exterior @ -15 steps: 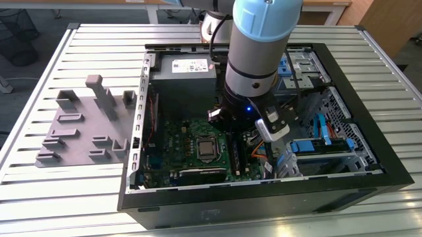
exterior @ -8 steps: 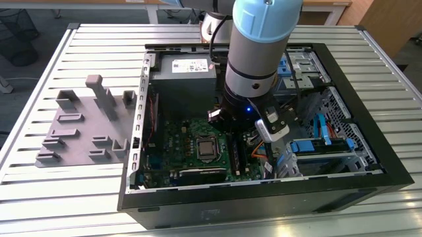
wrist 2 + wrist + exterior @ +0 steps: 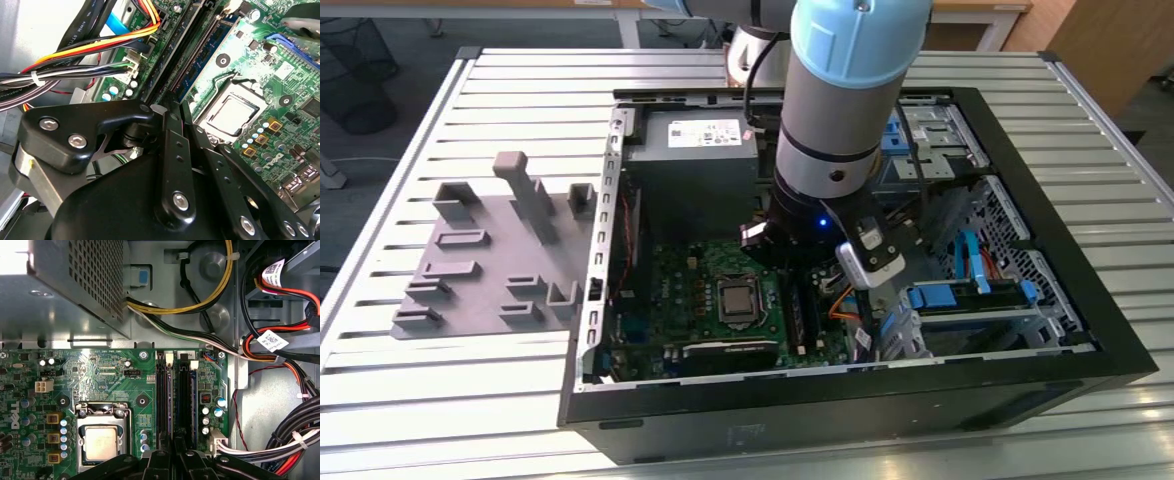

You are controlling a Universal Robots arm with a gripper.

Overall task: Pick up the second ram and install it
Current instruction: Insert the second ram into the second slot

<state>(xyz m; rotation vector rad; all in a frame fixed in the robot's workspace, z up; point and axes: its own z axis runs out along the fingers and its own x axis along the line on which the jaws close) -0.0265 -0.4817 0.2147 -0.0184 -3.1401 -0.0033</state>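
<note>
Hanging low inside the open computer case point(image 3: 1067, 340), the gripper point(image 3: 172, 454) sits right over the memory slots point(image 3: 182, 400) of the motherboard point(image 3: 707, 290). In the exterior view these slots lie at 3 o'clock of the processor socket point(image 3: 738, 300), and their long axis runs from 12 to 6 o'clock.

The second ram point(image 3: 170, 400) appears to be the thin dark strip standing on edge in the slot nearer the socket. It is parallel to the black rails, and its middle lies under the gripper's tip. A similar strip stands in the next slot, farther from the socket, so which of the two is the second one is a judgement.

The relation that matters is alignment. In both wrist views the strip's long axis points straight at the middle of the gripper, so the gripper is over the centre of the strip, not one end.

The gripper is almost shut, but I cannot tell whether it has hold of the strip or merely bears on it.
</note>
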